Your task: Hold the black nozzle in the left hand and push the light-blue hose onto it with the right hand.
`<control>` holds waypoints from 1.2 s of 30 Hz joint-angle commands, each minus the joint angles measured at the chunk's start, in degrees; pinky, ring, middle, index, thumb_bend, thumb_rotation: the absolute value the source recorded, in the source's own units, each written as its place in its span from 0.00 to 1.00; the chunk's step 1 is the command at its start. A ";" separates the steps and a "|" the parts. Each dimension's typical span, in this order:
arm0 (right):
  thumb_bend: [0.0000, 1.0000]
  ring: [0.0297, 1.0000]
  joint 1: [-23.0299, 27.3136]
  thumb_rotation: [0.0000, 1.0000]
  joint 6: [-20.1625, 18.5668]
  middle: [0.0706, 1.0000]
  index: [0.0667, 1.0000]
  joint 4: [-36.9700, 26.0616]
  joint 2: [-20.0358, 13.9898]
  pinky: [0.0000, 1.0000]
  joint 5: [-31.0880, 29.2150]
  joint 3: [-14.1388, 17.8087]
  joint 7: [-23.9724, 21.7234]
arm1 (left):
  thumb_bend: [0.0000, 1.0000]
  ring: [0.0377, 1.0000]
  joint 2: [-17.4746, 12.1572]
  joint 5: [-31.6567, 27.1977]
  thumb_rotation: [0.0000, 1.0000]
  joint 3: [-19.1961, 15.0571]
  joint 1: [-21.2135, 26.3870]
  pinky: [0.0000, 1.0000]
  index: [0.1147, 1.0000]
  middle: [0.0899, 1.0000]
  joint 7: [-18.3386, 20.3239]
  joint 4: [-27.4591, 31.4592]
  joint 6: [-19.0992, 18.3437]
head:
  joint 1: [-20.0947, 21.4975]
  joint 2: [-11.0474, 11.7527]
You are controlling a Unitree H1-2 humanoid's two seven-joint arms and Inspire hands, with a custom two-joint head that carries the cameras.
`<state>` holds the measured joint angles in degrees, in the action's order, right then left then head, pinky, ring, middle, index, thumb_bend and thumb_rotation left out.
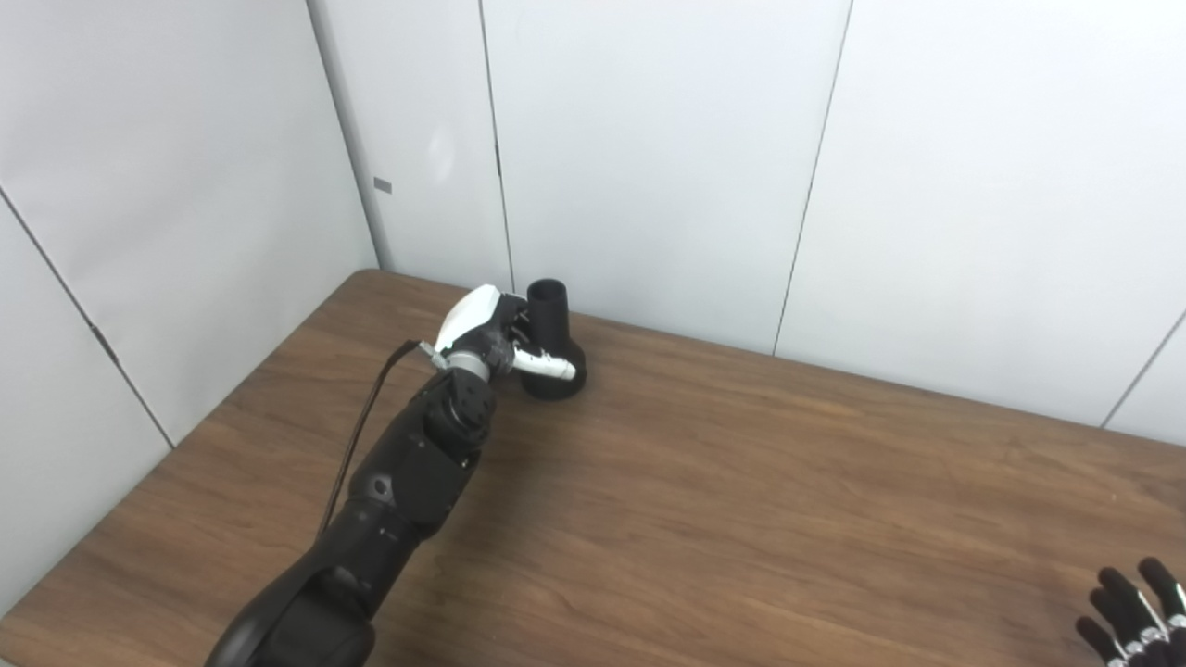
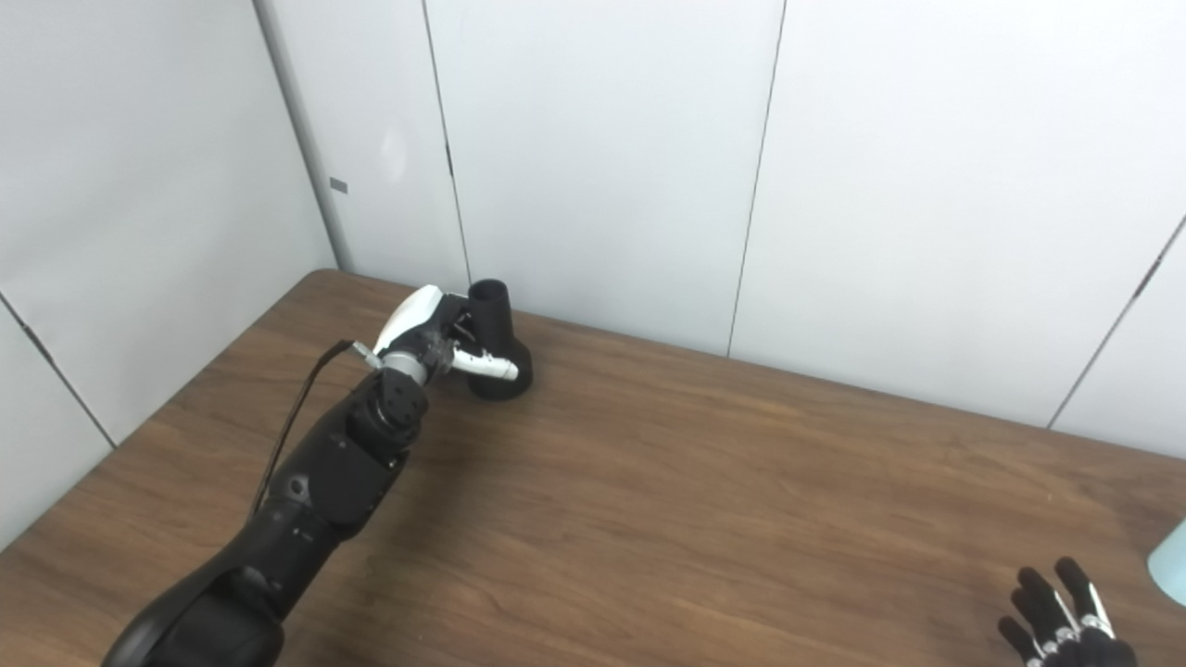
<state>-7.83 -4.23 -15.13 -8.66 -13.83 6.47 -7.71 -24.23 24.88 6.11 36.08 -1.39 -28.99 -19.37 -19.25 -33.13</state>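
Where the brown wooden table point(image 1: 741, 482) meets the white panelled wall point(image 1: 649, 139), far left corner: black nozzle point(image 1: 552, 345), upright, wide round base on the tabletop, narrower open tube pointing up. Close to the wall, not visibly touching it.

Left hand point(image 1: 500, 343): white-backed, black-fingered, reached across the table on a black arm point(image 1: 408, 482) entering from the lower left. Pressed against the nozzle's left side, white thumb point(image 1: 547, 367) laid across the front of the base, fingers tucked behind the tube and mostly hidden. Curled round the nozzle; whether actually clamped or merely touching, cannot tell. Nozzle base on the table, not lifted. Thin black cable point(image 1: 357, 445) running from the wrist back along the forearm.

Right hand point(image 2: 1066, 621): at the lower right corner, only black fingertips point(image 2: 1038, 588) with pale segments showing, pointing up and away, spread apart, nothing between them. Palm cut off by the picture's edge. Well apart from the nozzle, the whole width of the table between.

Light-blue hose point(image 2: 1169, 561): a pale blue sliver at the right edge of the right eye view only, just beyond and to the right of the right hand, not touched by it. Shape and length cut off. Out of frame in the left eye view.

Small grey tag point(image 1: 382, 185) on the left wall panel.
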 commanded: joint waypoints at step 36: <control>0.54 0.94 0.91 1.00 0.04 0.92 0.97 -3.19 0.57 0.92 0.30 0.52 1.58 | 0.52 0.45 0.02 4.47 0.00 3.80 -10.61 0.39 0.42 0.45 3.12 21.25 -0.75 | 5.15 -1.66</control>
<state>-7.84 -5.35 -16.22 -7.95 -13.08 6.45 -6.46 -23.86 28.88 10.31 24.77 1.16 -9.87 -19.46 -14.51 -34.72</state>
